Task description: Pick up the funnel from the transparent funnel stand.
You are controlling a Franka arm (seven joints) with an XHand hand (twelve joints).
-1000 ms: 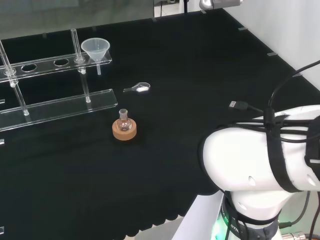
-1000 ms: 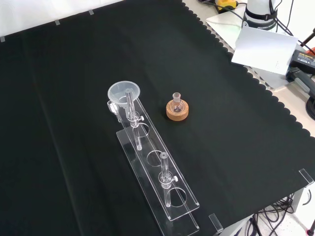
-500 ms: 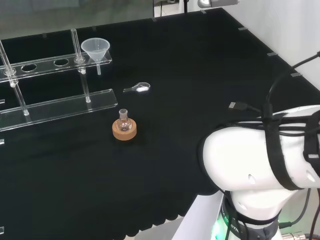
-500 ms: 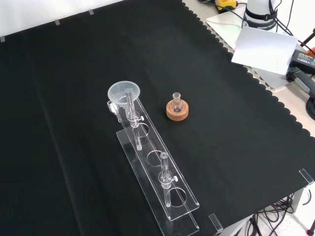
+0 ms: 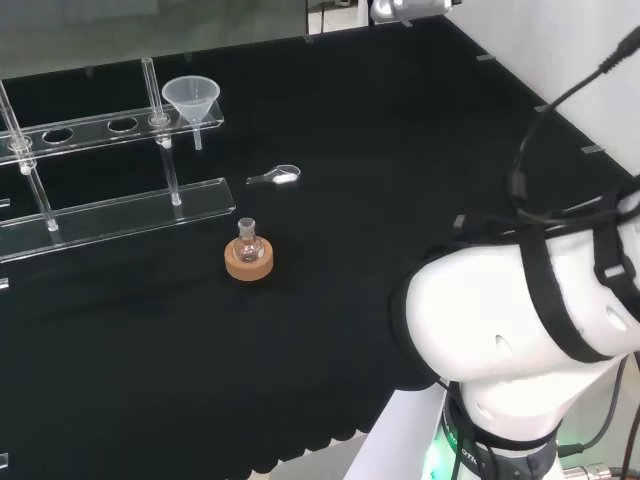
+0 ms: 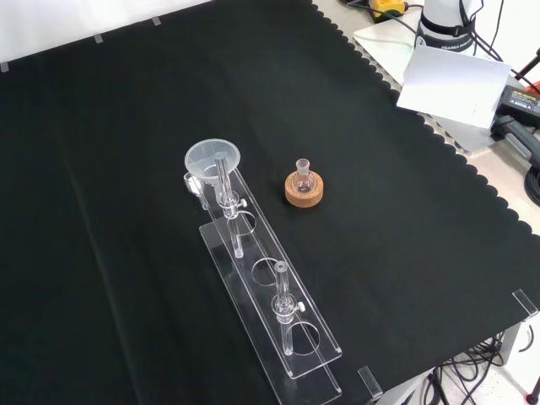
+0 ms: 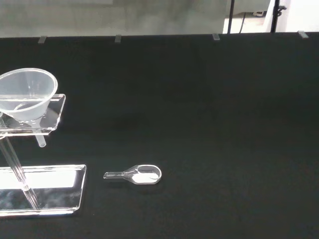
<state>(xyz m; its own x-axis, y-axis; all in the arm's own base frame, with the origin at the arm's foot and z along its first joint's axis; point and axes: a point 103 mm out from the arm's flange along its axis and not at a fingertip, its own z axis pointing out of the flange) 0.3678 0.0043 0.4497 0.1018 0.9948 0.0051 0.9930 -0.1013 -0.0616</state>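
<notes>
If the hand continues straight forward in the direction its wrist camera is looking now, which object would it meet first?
Probably the small clear spoon lying on the black cloth, which is nearest the view's centre. The funnel in the transparent funnel stand sits off to the side. Depth is unclear, so this is only a guess.

Bulbous glossy white arm link [image 5: 510, 320], black straps and cables across it, green glow near its base.

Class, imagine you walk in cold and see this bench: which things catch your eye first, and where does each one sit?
The clear funnel catches the eye first, sitting in the end hole of the long clear stand near the middle of the black cloth in the front view. To its right there, a small flask stands on a cork ring. In the head view, a small clear spoon lies right of the stand, behind the flask.
</notes>
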